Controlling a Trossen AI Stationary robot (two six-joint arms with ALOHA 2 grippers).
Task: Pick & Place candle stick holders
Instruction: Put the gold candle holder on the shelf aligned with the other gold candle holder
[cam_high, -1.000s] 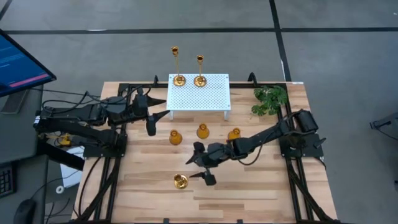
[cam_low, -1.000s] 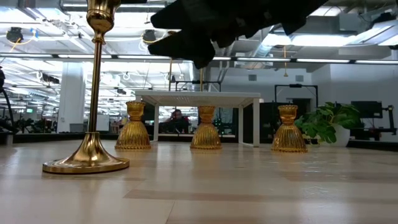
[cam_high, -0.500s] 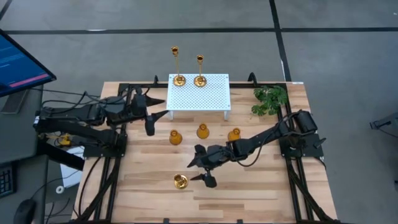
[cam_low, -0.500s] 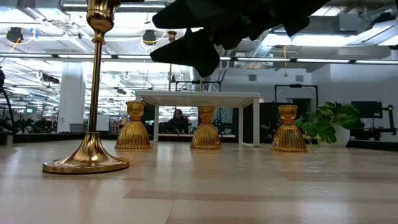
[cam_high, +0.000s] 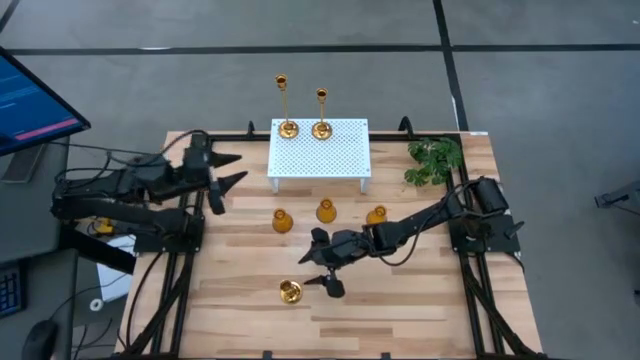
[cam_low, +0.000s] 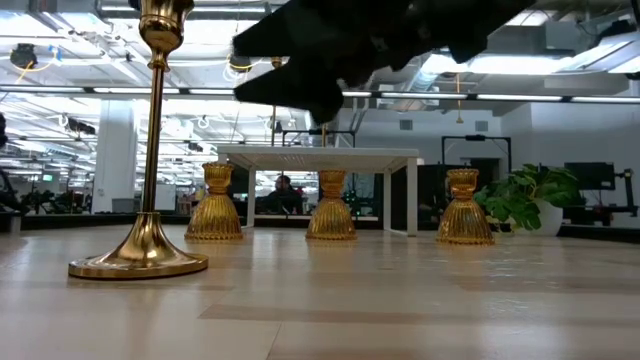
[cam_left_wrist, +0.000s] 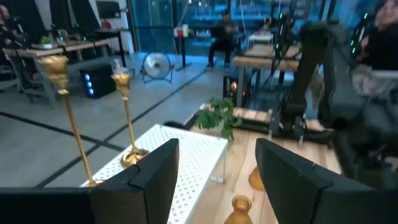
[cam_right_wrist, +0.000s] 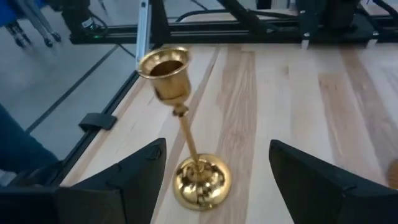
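Two brass candlesticks stand on the white perforated stand at the table's far side. A third brass candlestick stands upright on its round base near the front, also in the right wrist view and the low view. Three amber bulb-shaped holders stand in a row in front of the stand. My right gripper is open, just right of the front candlestick and above the table. My left gripper is open and empty at the left, beside the stand.
A green leafy plant sits at the far right corner. Dark arm frames run along the table's left and right edges. Bare wood lies along the table's near edge.
My left gripper has drawn back toward the table's left edge, away from the white stand, still open. My right gripper has edged slightly toward the front candlestick. No candle holder has moved.
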